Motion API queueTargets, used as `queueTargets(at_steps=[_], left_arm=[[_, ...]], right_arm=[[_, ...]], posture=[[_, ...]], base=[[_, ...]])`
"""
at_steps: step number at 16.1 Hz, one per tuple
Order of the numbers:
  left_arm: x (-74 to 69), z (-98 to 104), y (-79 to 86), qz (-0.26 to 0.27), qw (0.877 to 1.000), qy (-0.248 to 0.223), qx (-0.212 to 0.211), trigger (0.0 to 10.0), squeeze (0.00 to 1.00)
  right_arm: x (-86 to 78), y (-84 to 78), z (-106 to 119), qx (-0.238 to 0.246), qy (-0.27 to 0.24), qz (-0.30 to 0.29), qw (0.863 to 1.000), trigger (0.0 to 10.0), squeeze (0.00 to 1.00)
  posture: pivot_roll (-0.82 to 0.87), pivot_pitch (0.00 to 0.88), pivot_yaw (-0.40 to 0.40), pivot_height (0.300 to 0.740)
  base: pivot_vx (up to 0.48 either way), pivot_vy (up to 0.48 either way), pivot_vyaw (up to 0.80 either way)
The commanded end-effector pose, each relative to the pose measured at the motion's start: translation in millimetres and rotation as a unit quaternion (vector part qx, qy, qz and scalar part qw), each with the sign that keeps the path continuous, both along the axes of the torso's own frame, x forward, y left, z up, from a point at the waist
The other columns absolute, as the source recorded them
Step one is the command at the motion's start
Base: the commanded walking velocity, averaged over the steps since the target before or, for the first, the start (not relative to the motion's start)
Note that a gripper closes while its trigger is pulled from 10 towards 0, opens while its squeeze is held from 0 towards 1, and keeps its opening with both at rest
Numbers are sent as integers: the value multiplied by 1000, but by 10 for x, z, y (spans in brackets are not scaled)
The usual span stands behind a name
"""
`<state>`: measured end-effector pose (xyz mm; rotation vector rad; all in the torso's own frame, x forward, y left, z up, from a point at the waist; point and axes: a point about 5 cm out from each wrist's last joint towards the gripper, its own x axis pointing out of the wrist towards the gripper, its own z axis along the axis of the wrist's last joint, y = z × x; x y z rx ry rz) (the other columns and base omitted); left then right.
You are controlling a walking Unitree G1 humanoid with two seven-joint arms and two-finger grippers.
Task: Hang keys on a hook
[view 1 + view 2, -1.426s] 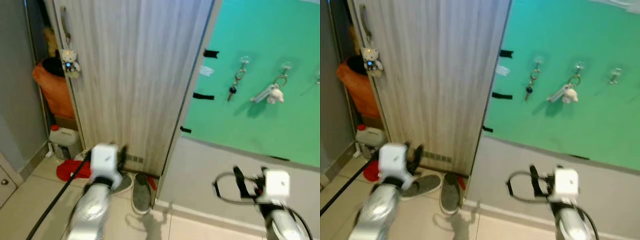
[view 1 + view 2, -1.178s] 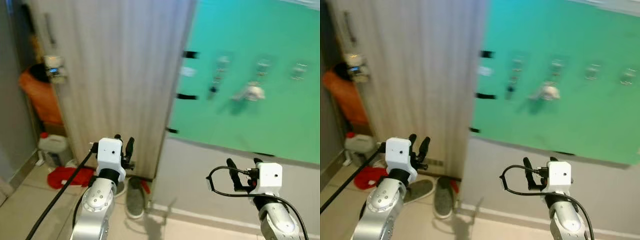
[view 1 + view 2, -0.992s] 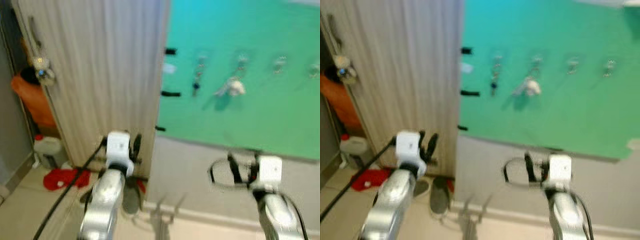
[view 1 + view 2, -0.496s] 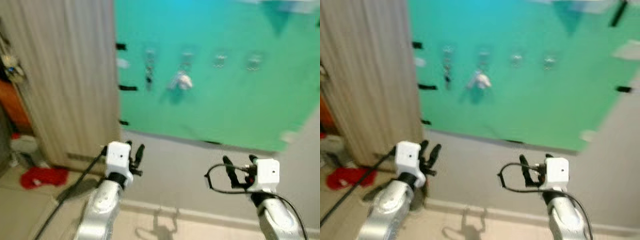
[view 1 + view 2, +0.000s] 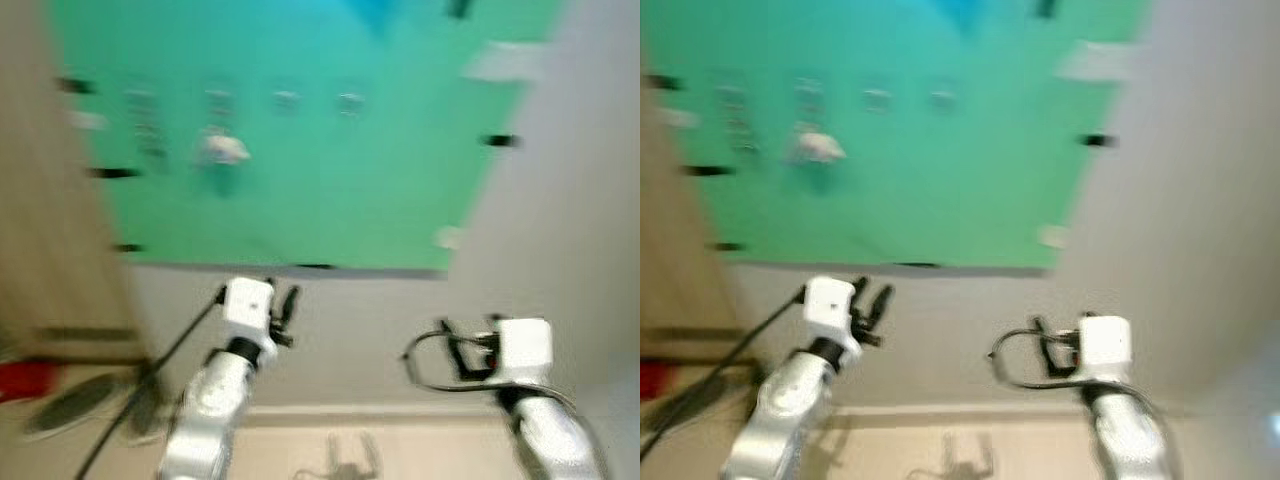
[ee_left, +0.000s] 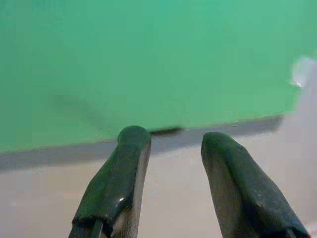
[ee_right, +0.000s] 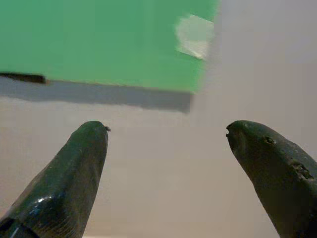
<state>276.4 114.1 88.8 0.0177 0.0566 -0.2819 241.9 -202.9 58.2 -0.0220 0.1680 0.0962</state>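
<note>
The head views are blurred. A green board [image 5: 300,180] covers the wall ahead, with a row of small hooks near its top. A key [image 5: 148,130] and a white plush keyring [image 5: 222,150] hang from the two left hooks. The two hooks to their right [image 5: 287,99] [image 5: 350,101] look bare. My left gripper [image 5: 283,305] is raised below the board, open, with nothing between its fingers [image 6: 130,163]. My right gripper [image 5: 458,350] is held at the same height against the grey wall, open wide and empty [image 7: 166,129].
A wooden door [image 5: 40,250] stands at the far left, with shoes [image 5: 70,415] and a red item [image 5: 20,380] on the floor below it. Bare grey wall [image 5: 580,200] runs to the right of the board. A skirting line meets the tiled floor [image 5: 340,450].
The whole picture has slid left as the camera turned right: the door has nearly left the view and grey wall has come in. The left arm barely moves; the right gripper has shifted and turned a little.
</note>
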Motion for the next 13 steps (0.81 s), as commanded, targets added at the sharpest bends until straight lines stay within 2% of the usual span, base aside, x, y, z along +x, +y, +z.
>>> queueTargets(at_steps=[1,3,6,7,9,11,13], left_arm=[[6,-5,-80,-14,1000,-4,6,10000,0],[-6,-48,-64,-18,1000,8,4,10000,0],[-100,-128,11,-15,1000,19,12,10000,0],[-182,-175,89,-7,1000,17,22,10000,0],[-315,-146,304,25,1000,-5,18,10000,0],[-319,-129,298,17,999,-13,23,10000,0],[-227,9,115,-31,998,-47,6,10000,0]], right_arm=[[4,-22,-12,0,6,-2,1000,10000,0],[11,-57,-37,-21,3,-15,1000,10000,0],[-5,-133,-84,-32,4,-28,999,10000,0],[-28,-177,-115,-36,4,-35,999,10000,0],[-45,-188,-103,-41,-7,-24,999,10000,0],[-36,-168,-102,-35,-7,-13,999,10000,0],[16,-109,-97,-29,-13,-3,1000,10000,0]], posture=[[-88,0,-82,740],[-63,0,-87,740],[-54,0,-91,740],[-42,0,-102,740],[-46,0,-104,740],[-37,0,-111,740],[-37,0,-113,740]], base=[[0,0,-644],[0,0,-659],[0,0,-673],[0,0,-675],[0,0,-675],[0,0,-672],[0,-459,-675]])
